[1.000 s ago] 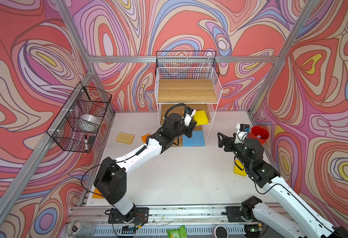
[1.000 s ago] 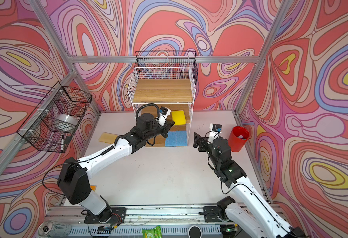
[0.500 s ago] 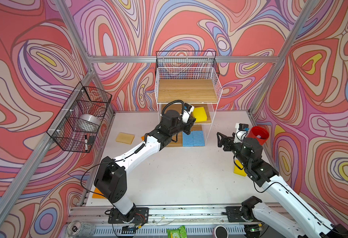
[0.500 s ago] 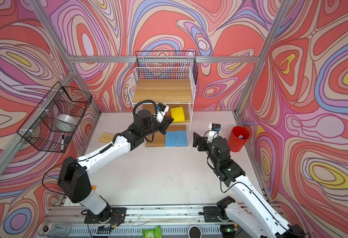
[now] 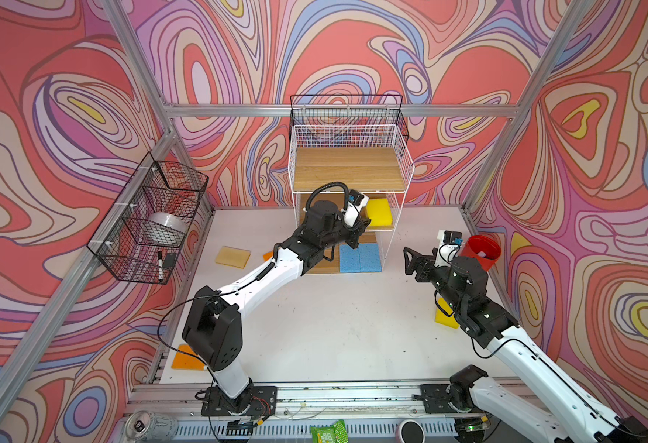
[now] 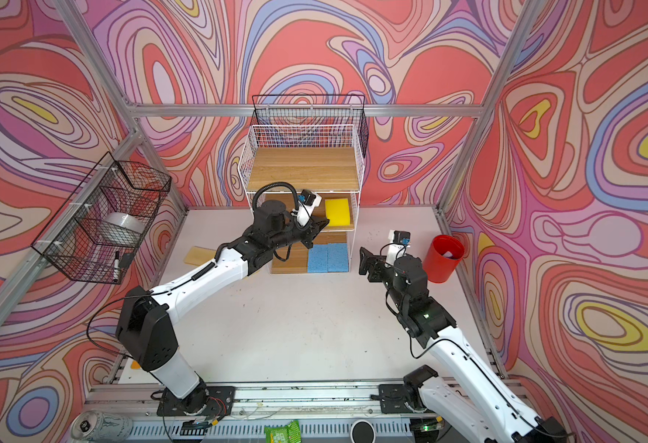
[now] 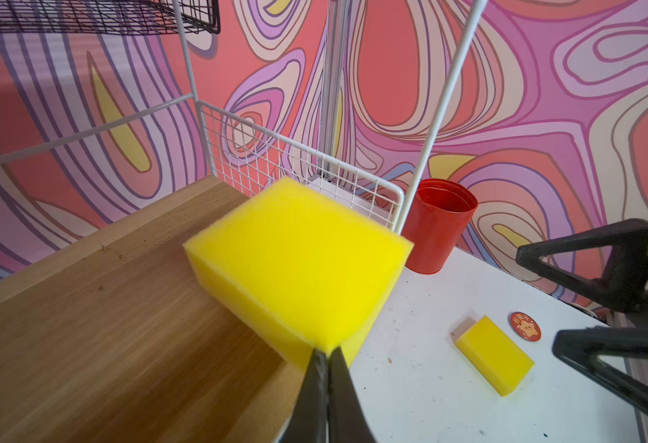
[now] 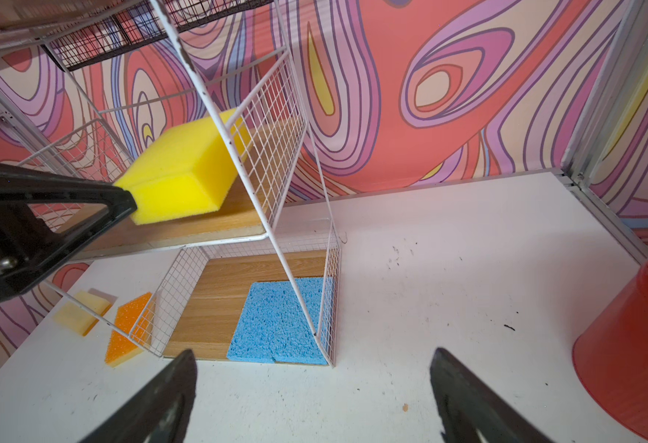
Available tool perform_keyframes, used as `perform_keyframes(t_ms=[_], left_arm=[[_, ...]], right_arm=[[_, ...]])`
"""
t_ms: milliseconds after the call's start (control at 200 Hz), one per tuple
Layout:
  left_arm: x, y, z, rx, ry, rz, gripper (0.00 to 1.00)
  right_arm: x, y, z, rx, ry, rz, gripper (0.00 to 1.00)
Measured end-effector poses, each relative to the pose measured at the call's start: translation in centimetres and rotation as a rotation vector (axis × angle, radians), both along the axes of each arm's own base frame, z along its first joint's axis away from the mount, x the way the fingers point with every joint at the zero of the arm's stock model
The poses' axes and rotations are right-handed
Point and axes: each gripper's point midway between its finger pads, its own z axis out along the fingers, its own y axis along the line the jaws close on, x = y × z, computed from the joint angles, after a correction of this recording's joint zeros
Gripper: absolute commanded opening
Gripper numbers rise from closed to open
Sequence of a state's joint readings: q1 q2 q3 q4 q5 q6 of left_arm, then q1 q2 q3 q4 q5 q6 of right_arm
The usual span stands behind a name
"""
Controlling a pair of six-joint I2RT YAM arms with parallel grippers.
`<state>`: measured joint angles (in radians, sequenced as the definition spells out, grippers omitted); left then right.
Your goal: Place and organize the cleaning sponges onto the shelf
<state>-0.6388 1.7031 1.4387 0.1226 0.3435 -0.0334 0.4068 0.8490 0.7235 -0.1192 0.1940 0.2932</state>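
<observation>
Sponges are partly shelved: three of seven sit on the shelf (image 5: 349, 168). Two blue sponges (image 5: 360, 257) lie side by side on the bottom tier, and one yellow sponge (image 5: 378, 211) rests on the middle tier near its wire side wall. The left claw (image 7: 326, 356) is pinched narrow with its tips against that sponge's near corner, seemingly nudging it rather than gripping it. Four wait on the surface (image 5: 334, 326): a second yellow sponge (image 5: 444, 316) beside the right arm, a tan-topped sponge (image 5: 232, 257), an orange sponge (image 8: 129, 330) just beside the shelf's bottom tier, and a front orange sponge (image 5: 186, 358) at the near left edge. The right claw (image 5: 410, 262) hangs wide and empty near the red cup (image 5: 481, 251).
</observation>
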Motion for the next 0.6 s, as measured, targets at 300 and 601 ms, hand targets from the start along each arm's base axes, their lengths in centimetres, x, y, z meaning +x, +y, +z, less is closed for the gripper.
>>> perform_keyframes(t_ms=[300, 601], left_arm=[[0.8, -0.5, -2.2, 0.009, 0.056, 0.013, 0.06], [0.7, -0.8, -2.2, -0.011, 0.077, 0.017, 0.06]], right_arm=[[0.0, 0.0, -0.1, -0.001, 0.002, 0.0, 0.99], [0.0, 0.0, -0.1, -0.001, 0.002, 0.0, 0.98]])
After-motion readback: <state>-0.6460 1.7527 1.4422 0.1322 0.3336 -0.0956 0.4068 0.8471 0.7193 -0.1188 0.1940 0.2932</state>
